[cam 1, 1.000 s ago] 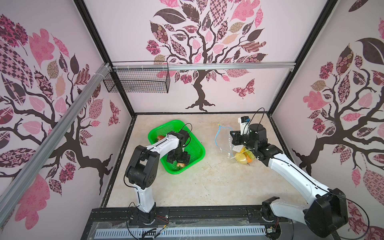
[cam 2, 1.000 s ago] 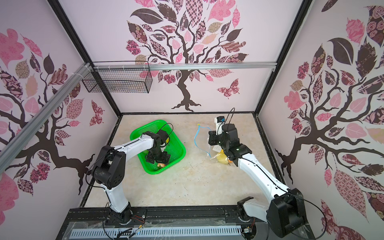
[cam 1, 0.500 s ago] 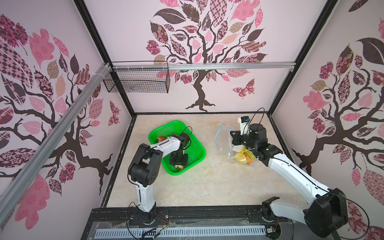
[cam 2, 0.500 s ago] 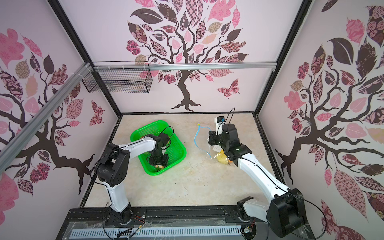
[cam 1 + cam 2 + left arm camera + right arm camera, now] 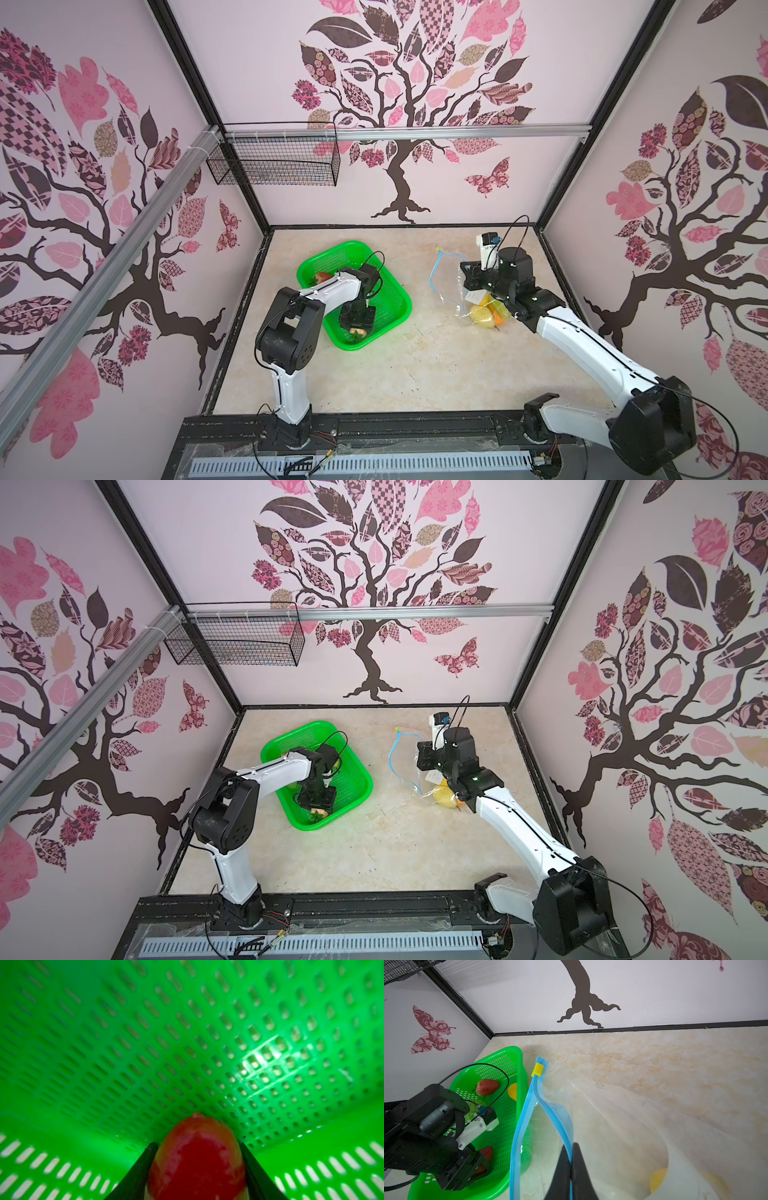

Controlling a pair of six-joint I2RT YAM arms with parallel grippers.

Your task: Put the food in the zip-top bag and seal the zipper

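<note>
No writing can be read anywhere. The bag (image 5: 453,297), near the worktop's right edge, carries a white label (image 5: 473,296) in both top views, but its print is too small to make out. A faint printed mark (image 5: 599,1085) on the clear plastic is blurred. Dark lettering on the white camera housing (image 5: 487,249) is likewise illegible.

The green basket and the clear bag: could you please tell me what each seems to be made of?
Green basket: likely rigid moulded plastic, glossy, with regular slotted holes.
Clear bag: seemingly thin plastic film, see-through and creased, with a light blue zipper strip.
</note>
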